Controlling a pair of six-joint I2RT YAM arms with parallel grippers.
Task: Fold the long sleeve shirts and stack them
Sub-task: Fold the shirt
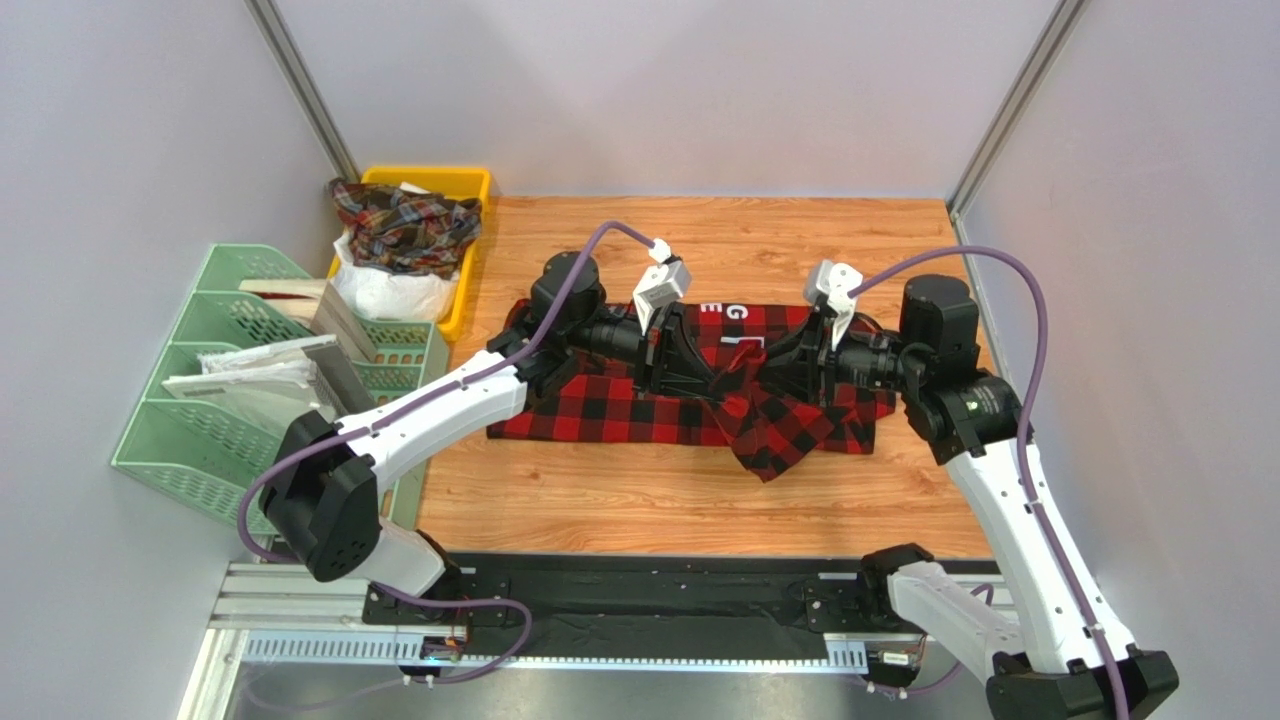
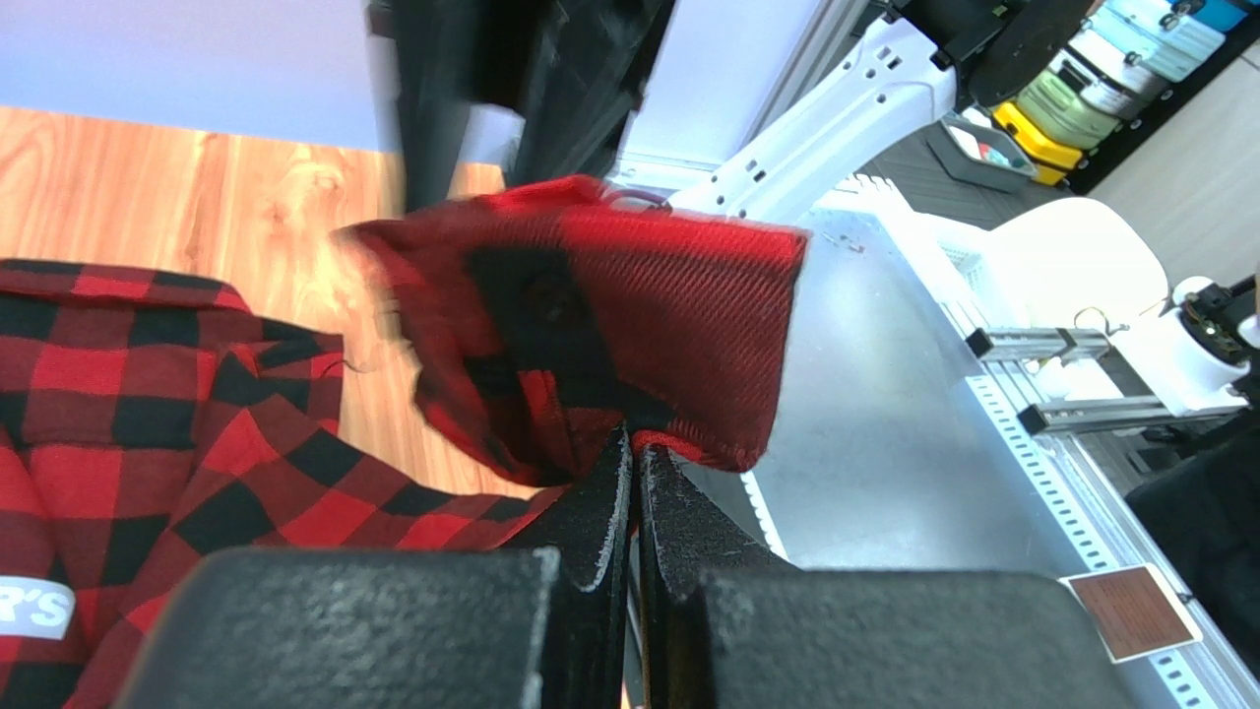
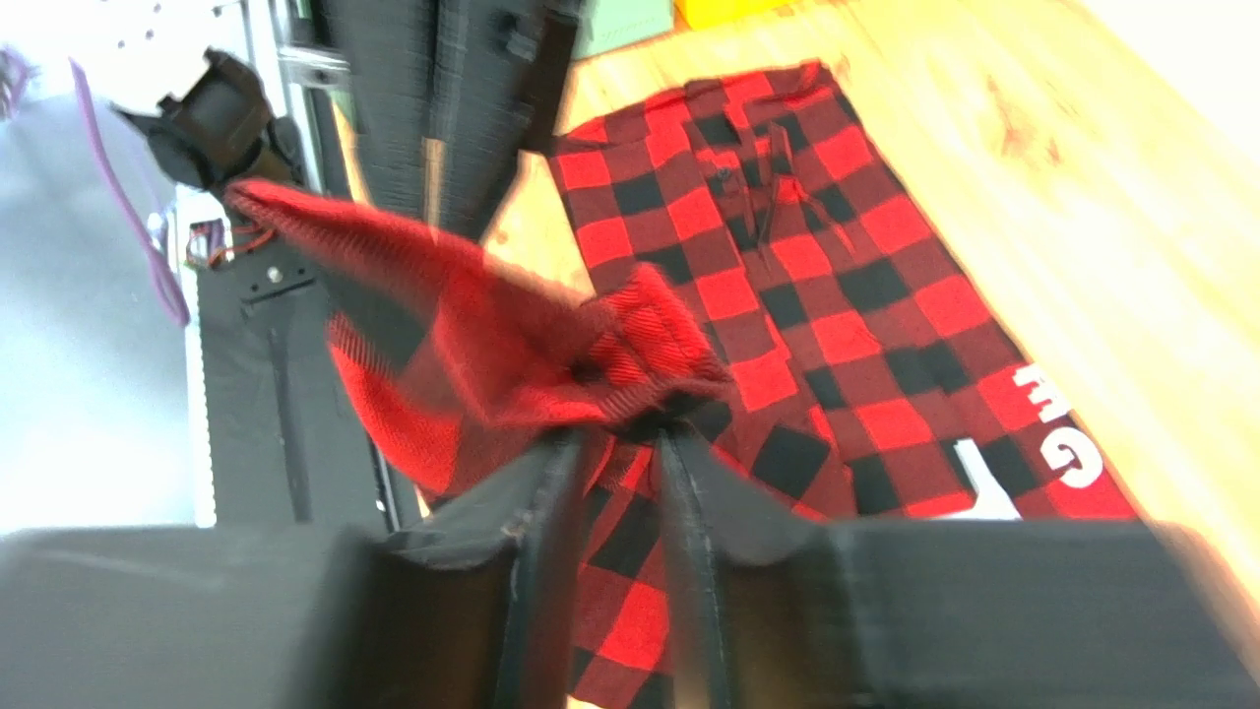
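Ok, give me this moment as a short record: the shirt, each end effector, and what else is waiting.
shirt: red-and-black check shirt spread on the wooden table, one part lifted
left end effector: shut on a fold of the shirt
right end effector: closed on bunched shirt fabric
waiting: darker plaid shirt in the yellow bin, back left

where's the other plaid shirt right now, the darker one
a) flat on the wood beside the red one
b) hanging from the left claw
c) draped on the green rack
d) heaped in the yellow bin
D: the dark plaid shirt lies heaped in the yellow bin at the far left corner, apart from the red-and-black shirt on the wooden table.
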